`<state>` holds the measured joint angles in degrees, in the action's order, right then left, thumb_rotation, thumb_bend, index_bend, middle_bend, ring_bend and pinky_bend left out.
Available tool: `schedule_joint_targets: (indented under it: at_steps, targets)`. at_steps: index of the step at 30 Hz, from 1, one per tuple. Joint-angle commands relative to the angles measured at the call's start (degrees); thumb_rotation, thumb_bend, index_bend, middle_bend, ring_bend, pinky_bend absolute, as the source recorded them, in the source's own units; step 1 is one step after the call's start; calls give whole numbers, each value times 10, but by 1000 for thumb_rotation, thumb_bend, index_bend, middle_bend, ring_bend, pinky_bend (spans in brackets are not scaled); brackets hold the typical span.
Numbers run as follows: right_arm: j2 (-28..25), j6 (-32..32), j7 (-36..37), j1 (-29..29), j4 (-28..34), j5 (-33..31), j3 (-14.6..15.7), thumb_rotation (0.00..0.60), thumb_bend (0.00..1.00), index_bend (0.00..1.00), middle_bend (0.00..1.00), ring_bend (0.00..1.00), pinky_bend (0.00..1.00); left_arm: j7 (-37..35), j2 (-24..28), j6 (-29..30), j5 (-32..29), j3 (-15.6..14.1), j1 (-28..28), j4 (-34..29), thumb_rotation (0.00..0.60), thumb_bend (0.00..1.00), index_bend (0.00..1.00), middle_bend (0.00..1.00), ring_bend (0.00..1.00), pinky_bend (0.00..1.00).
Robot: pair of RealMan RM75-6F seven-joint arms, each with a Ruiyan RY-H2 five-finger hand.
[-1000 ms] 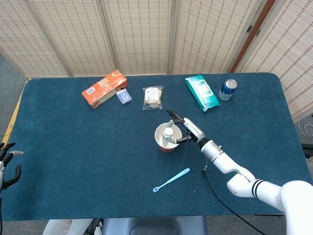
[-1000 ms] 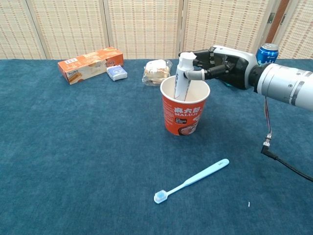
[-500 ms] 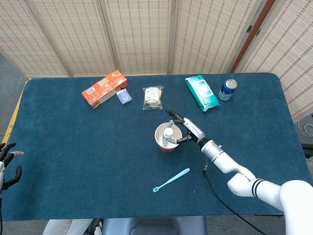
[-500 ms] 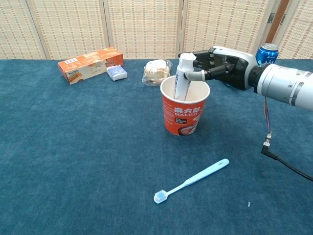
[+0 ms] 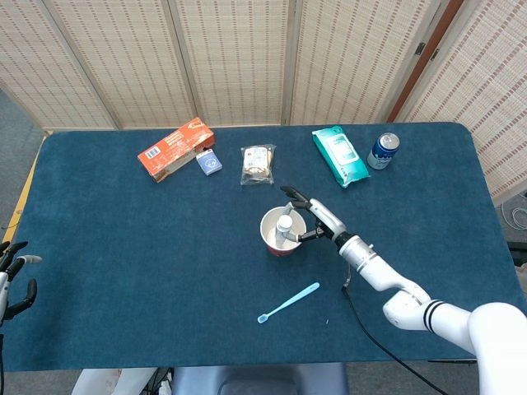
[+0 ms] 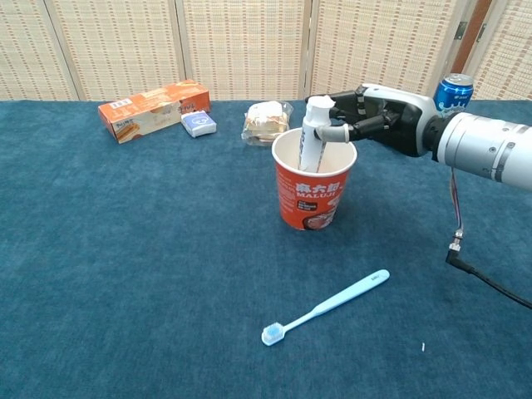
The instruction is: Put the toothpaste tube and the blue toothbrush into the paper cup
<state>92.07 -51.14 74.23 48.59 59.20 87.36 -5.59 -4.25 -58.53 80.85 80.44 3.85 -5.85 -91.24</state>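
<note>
The red paper cup (image 6: 312,189) stands mid-table, and the white toothpaste tube (image 6: 312,137) stands upright inside it, cap above the rim. My right hand (image 6: 384,121) holds the tube at the cup's right rim, between its thumb and fingers, and the upper fingers reach behind the cap. In the head view the same hand (image 5: 319,220) straddles the cup (image 5: 271,236) around the tube (image 5: 284,223). The light blue toothbrush (image 6: 328,306) lies flat on the cloth in front of the cup. My left hand (image 5: 12,276) hovers, holding nothing, at the table's near left edge.
Along the far side lie an orange box (image 5: 175,149), a small blue box (image 5: 208,163), a snack packet (image 5: 258,163), a green wipes pack (image 5: 339,155) and a blue can (image 5: 383,151). A black cable (image 6: 478,274) trails from my right forearm onto the cloth.
The toothpaste tube has sunk a little lower into the cup. My right hand's upper fingers are still behind its cap, and the hand has shifted slightly right.
</note>
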Motion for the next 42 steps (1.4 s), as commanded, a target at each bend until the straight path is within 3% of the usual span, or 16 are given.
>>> schedule_joint_targets:
  at_steps: [1, 11, 42]
  targets:
    - [-1, 1, 2, 1, -1, 2, 3, 600, 173, 632, 56, 0, 121, 0, -1, -1, 0, 0, 0, 0, 600, 522, 317, 154, 75, 161]
    - [-9, -2, 7, 0, 3, 6, 7, 600, 167, 630, 56, 0, 121, 3, -2, -1, 1, -1, -1, 1, 600, 523, 317, 155, 75, 161]
    - [-16, -6, 8, -4, 3, 7, 11, 600, 155, 445, 43, 0, 120, 9, -3, -4, 0, -2, -2, -1, 600, 523, 317, 155, 75, 161]
